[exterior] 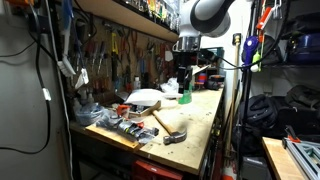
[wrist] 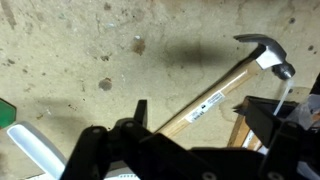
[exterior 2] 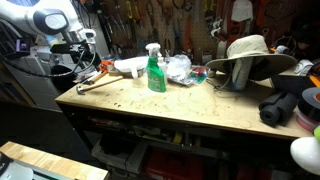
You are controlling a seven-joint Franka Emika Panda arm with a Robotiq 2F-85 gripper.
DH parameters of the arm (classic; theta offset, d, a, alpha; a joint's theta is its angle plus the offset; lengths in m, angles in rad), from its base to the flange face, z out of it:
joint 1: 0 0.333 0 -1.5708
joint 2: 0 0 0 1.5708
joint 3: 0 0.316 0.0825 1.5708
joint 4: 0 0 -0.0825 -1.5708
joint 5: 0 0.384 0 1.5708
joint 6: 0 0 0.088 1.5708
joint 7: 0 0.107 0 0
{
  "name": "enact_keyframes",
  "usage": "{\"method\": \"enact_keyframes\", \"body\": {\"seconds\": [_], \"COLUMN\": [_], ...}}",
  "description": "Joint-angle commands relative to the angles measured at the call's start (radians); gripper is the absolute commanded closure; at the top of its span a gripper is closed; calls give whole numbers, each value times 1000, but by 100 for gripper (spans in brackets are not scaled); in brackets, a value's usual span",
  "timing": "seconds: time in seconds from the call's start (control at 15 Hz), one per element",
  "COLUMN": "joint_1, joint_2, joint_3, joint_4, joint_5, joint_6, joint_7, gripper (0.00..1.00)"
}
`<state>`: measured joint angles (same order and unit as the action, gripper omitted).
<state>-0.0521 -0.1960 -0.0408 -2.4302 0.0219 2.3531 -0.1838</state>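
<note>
A hammer (wrist: 215,95) with a pale wooden handle and a steel head lies flat on the worn workbench (wrist: 90,50). In the wrist view its head points to the upper right. My gripper (wrist: 197,112) is open and empty, and hangs above the handle with one dark finger on each side. It does not touch the hammer. In both exterior views the gripper (exterior: 183,72) (exterior 2: 80,55) is well above the bench top, over the hammer (exterior: 170,128) (exterior 2: 95,82). A green spray bottle (exterior: 185,90) (exterior 2: 153,68) stands upright near it.
A wide-brimmed hat (exterior 2: 250,55) lies on the bench, and dark bundles (exterior 2: 285,105) sit by one end. Crumpled clear plastic (exterior 2: 178,67) lies behind the bottle. Hand tools hang on the wall (exterior: 120,50). A white object (wrist: 30,150) lies beside the gripper.
</note>
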Motion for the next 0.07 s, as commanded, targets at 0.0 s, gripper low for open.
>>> {"method": "enact_keyframes", "body": {"seconds": [0.0], "joint_1": [10], "joint_2": [3], "joint_3": [-8], "joint_4": [4], "joint_5": [-3], "joint_6": [-2], "joint_7": [3], "gripper": [0]}}
